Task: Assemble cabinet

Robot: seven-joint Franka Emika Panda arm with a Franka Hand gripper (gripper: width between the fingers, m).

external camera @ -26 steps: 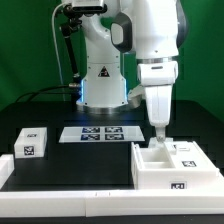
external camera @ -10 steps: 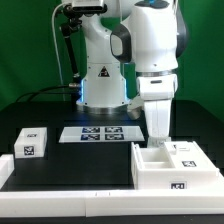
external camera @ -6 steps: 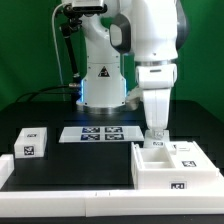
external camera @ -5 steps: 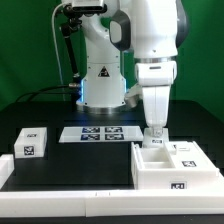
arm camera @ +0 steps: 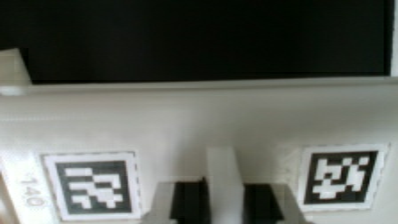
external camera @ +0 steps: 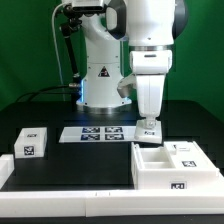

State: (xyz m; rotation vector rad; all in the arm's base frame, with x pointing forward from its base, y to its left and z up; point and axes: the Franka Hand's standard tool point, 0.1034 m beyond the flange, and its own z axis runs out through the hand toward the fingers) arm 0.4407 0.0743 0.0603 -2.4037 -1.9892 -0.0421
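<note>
The cabinet body (external camera: 160, 175), a large white box with open compartments, lies at the front on the exterior view's right. My gripper (external camera: 147, 124) hangs just above its back left corner, shut on a small white tagged panel (external camera: 148, 131). In the wrist view the panel (arm camera: 196, 120) fills the picture with two square tags. My gripper (arm camera: 228, 205) has its dark fingers (arm camera: 191, 203) closed on a thin white rib of the panel. A small white tagged block (external camera: 30, 143) sits at the exterior view's left.
The marker board (external camera: 97, 133) lies flat in the middle of the black table. The robot's base (external camera: 100, 80) stands behind it. More white tagged pieces (external camera: 187, 150) rest on the body's right part.
The gripper has risen from behind the cabinet body and shifted towards the exterior view's left, carrying the small tagged panel.
</note>
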